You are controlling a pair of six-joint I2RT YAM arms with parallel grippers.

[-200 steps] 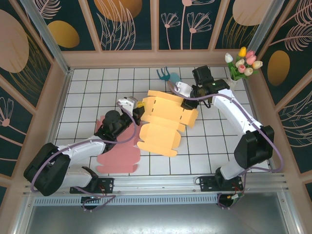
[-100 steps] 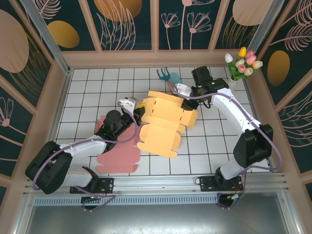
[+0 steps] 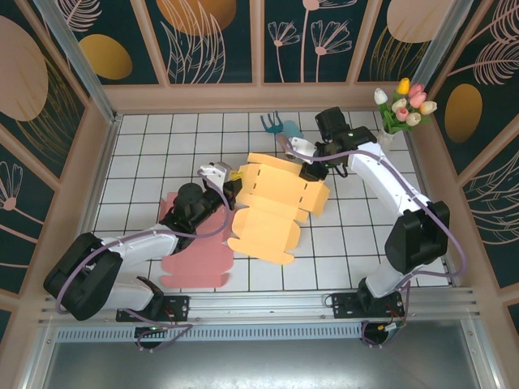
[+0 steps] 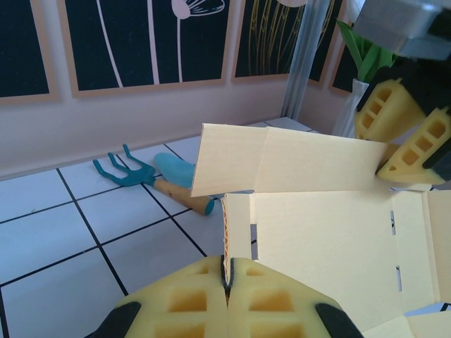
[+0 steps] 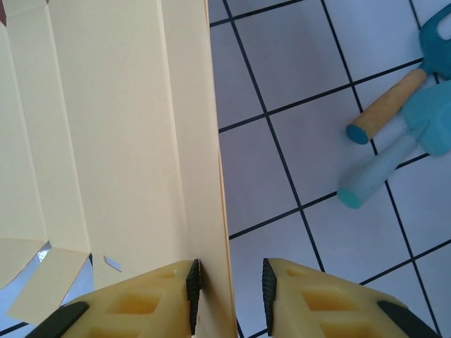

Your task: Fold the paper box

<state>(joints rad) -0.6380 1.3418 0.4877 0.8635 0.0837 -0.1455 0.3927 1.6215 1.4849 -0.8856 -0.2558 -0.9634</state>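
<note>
The yellow cardboard box lies mostly unfolded in the middle of the tiled floor. My left gripper is at its left edge, shut on a small upright side flap. The far long panel is tilted up off the floor. My right gripper is at the box's far right corner and is open. That panel's edge stands between its fingers. The left pad touches the card, and the right pad is apart from it. The right gripper's yellow fingers show against the panel's right end.
Teal garden tools with a wooden handle lie just beyond the box. A pink paper sheet lies under the left arm. A vase of tulips stands in the far right corner. Wooden walls ring the floor.
My right gripper has shifted slightly toward the far left along the box's far panel. The left gripper has held its grip on the flap and barely moved.
</note>
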